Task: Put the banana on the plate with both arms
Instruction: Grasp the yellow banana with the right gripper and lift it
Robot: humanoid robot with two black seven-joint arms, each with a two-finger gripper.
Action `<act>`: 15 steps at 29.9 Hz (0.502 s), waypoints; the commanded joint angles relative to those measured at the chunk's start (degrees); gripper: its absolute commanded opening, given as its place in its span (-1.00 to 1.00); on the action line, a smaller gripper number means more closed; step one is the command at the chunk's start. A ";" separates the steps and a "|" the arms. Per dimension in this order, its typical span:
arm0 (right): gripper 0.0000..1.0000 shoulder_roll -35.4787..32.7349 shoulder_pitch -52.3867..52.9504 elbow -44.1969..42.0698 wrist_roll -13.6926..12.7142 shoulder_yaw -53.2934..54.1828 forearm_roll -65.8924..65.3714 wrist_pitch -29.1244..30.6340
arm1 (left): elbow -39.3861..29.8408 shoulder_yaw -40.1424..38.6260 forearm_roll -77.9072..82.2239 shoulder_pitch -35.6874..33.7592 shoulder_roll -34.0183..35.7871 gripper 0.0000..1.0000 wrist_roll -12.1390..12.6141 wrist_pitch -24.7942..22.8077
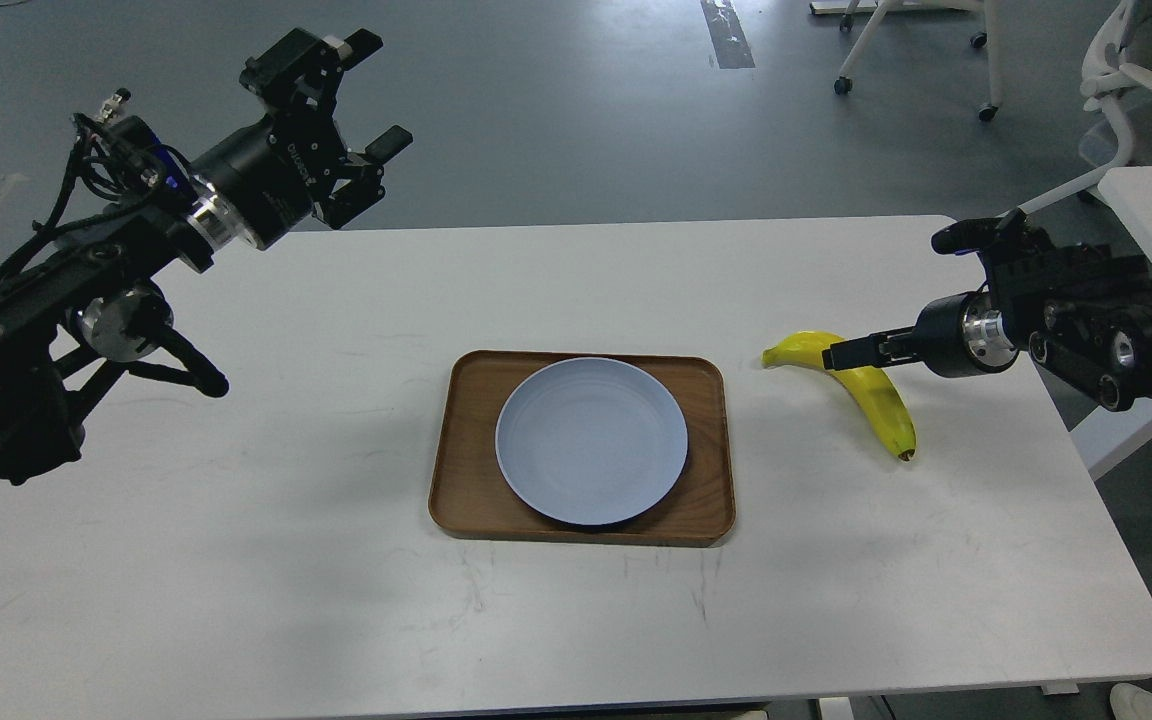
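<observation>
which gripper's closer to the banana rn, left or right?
Right. The right gripper is open, one finger overlapping the banana in the head view, contact unclear. The left gripper is open, raised past the table's far-left edge, beyond the plate.

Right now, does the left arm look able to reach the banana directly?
Probably not easily. The left gripper is raised over the table's far left edge, while the banana lies right of the tray holding the plate. The right gripper already sits at the banana.
</observation>
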 commanded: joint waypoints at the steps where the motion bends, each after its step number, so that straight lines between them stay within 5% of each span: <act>1: 1.00 0.90 -0.13 -0.84 -0.01 -2.62 0.00 -0.01 | 0.01 0.00 0.08 0.05 -0.08 0.95 0.01 0.09; 15: 0.96 3.45 -2.41 -3.22 -0.01 -3.68 0.00 -0.18 | 0.01 0.00 0.08 0.40 -0.08 0.95 0.01 0.18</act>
